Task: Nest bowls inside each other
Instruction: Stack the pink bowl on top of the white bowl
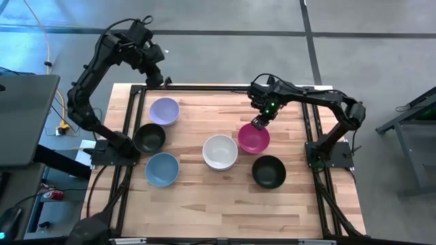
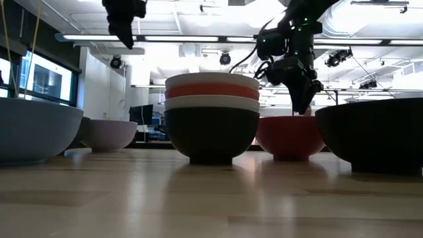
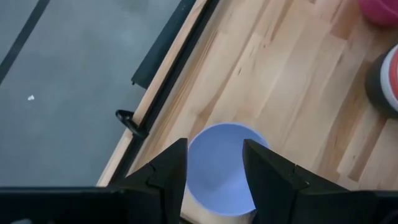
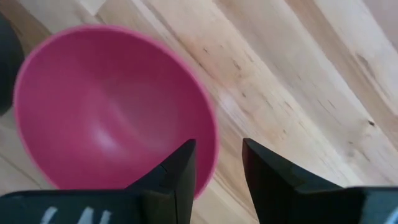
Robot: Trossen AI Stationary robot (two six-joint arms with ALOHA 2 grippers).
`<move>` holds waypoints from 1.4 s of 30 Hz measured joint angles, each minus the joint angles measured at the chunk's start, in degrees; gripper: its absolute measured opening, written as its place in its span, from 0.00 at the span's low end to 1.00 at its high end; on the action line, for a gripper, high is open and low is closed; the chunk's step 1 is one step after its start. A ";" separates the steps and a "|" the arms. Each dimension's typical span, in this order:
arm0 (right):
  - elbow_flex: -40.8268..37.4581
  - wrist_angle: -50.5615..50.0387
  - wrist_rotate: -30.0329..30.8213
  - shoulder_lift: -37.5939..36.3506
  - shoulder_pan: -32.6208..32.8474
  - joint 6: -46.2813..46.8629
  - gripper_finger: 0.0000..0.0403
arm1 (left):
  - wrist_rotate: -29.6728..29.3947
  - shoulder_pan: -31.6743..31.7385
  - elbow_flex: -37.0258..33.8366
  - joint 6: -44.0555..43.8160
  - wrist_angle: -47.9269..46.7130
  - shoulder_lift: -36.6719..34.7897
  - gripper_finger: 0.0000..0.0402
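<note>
Several bowls stand on the wooden table on their bases. At the left are a lavender bowl [image 1: 164,111], a black bowl [image 1: 149,138] and a blue bowl [image 1: 161,169]. In the middle is a nested stack [image 2: 211,119] with a white bowl [image 1: 220,151] on top. To its right are a magenta bowl [image 1: 253,138] and a second black bowl [image 1: 268,171]. My right gripper [image 1: 259,123] points down, open, at the magenta bowl's far rim [image 4: 208,134], one finger over the inside and one outside. I see no touch. My left gripper [image 1: 162,78] hangs open, high above the table's far left corner, with the lavender bowl [image 3: 221,168] far below it.
The stack shows, from the bottom up, black, white, red and white bowls in the low view. A black metal frame [image 1: 204,87] runs along the table's edges. Bare wood lies along the near edge [image 1: 225,211] and the far middle.
</note>
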 joint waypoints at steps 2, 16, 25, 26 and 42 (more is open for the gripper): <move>0.00 0.00 -0.30 0.54 0.53 -0.85 0.30 | 0.67 0.54 -1.56 0.91 0.08 -1.20 0.36; 0.00 0.53 0.72 1.09 0.97 -2.24 0.30 | 4.04 1.68 -3.05 0.77 2.60 -3.80 0.36; -3.48 2.80 0.75 1.16 0.81 -2.75 0.30 | 6.42 1.63 -3.05 1.11 2.93 -3.80 0.36; -3.48 3.43 0.75 1.16 0.81 -2.94 0.30 | 6.42 1.63 -3.05 1.11 3.24 -3.80 0.36; -3.46 6.55 0.24 2.23 0.79 -4.80 0.29 | 6.42 1.63 -3.05 0.81 3.56 -3.78 0.36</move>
